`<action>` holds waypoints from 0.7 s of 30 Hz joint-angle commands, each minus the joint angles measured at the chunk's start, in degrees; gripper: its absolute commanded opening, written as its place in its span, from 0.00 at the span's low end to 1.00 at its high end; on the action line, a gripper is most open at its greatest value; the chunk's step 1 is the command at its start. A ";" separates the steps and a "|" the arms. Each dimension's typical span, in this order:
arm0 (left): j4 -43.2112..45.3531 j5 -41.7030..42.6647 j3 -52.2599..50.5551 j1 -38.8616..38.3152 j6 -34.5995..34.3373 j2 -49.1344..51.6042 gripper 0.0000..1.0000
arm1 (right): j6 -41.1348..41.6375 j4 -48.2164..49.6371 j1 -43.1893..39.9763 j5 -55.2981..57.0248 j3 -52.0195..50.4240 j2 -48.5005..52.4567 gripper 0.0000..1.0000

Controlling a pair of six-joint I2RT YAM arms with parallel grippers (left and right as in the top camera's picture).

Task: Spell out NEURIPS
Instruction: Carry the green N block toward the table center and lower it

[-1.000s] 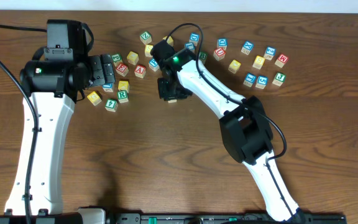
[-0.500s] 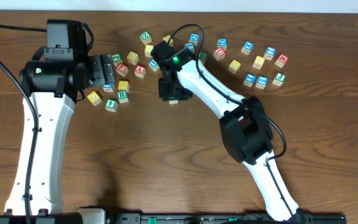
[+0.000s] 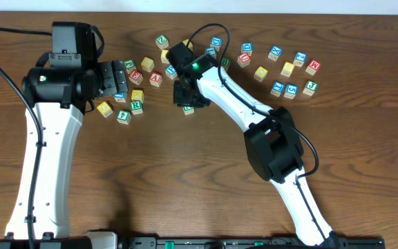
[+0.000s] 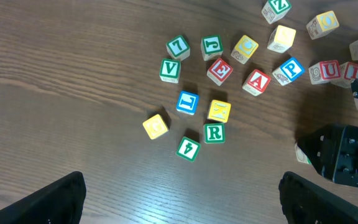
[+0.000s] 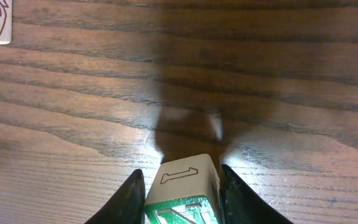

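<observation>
Left claw (image 4: 180, 190): jaws wide apart above the surface (image 4: 73, 93)
Right claw (image 5: 182, 180): clamped on a green-framed cube (image 5: 182, 205); its letter unreadable
R cube (image 3: 136, 105): resting on the surface; at 9 o'clock from the clamped cube

Looking down on a dark brown wooden table (image 3: 365, 159), with long grain streaking side to side; catching a thin pale strip (image 3: 254, 5) along the far edge, too narrow to tell wall from floor; closer in from the right wrist, picking out a bright sheen (image 5: 135, 134) on the polished wood and a soft dark shadow (image 5: 241, 68) across it; from the left wrist, more of that same wood, evenly lit.
</observation>
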 commanded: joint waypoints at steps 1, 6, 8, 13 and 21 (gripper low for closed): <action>0.04 -0.74 0.28 0.13 -0.48 0.48 0.98 | -1.11 0.11 0.57 1.81 -0.04 -0.33 0.29; 0.04 -0.74 0.28 0.13 -0.48 0.48 0.98 | -11.65 0.59 0.57 2.49 -0.04 -0.33 0.29; 0.04 -0.74 0.28 0.13 -0.48 0.48 0.98 | -13.88 0.57 0.55 2.49 -0.04 -0.33 0.29; 0.07 -0.74 0.28 0.13 -0.48 0.48 0.98 | -9.97 0.76 0.57 2.45 -0.04 -0.33 0.27; 0.04 -0.74 0.28 0.13 -0.48 0.48 0.98 | 1.40 0.52 0.72 2.21 -0.04 -0.33 0.33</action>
